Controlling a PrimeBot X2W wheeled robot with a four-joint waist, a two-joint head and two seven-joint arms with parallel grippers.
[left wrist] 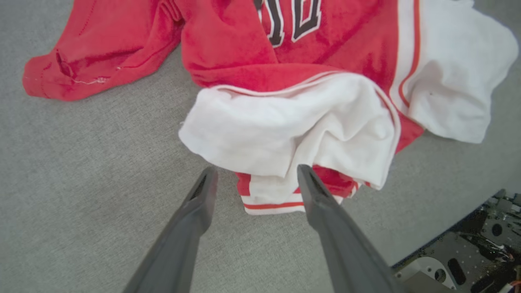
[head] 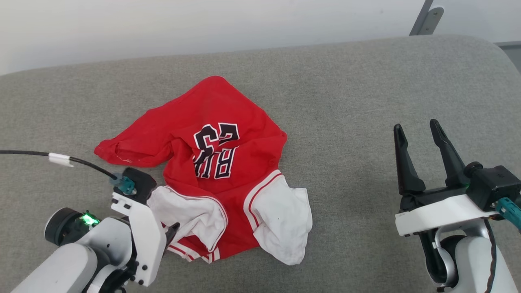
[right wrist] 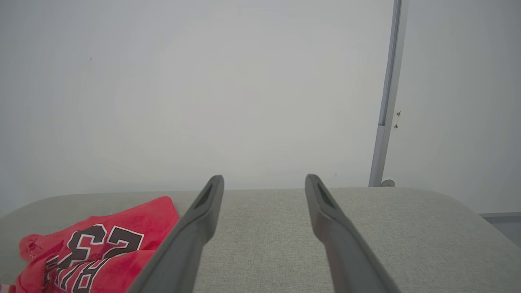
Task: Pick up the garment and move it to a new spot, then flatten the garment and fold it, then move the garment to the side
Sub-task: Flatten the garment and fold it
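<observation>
- While the left gripper [left wrist: 254, 175] stands released, fingers [left wrist: 203, 195] spread at the near edge of the garment [head: 220, 162] and holding nothing, closing here risks biting stacked layers: a white sleeve [left wrist: 285, 130] lies over the striped trim [left wrist: 268, 205]
- The garment lies crumpled left of centre on the grey cushion [head: 366, 81], lettering inverted toward the head camera, both sleeves nearest the robot
- The right gripper [head: 415, 126] is released and empty, well apart to the right, over bare cushion
- A lift from one point would probably leave the cloth hanging bunched, making flattening harder
- The black cable [head: 24, 153] runs near the red corner; judged a snag hazard if the wrist swings left
- Far edge: close to the wall [head: 203, 20]; avoid pushing cloth over it
- Near edge: close beneath the left fingers, robot base [left wrist: 468, 252] beyond
- Open room: broad bare cushion to the right of the garment
</observation>
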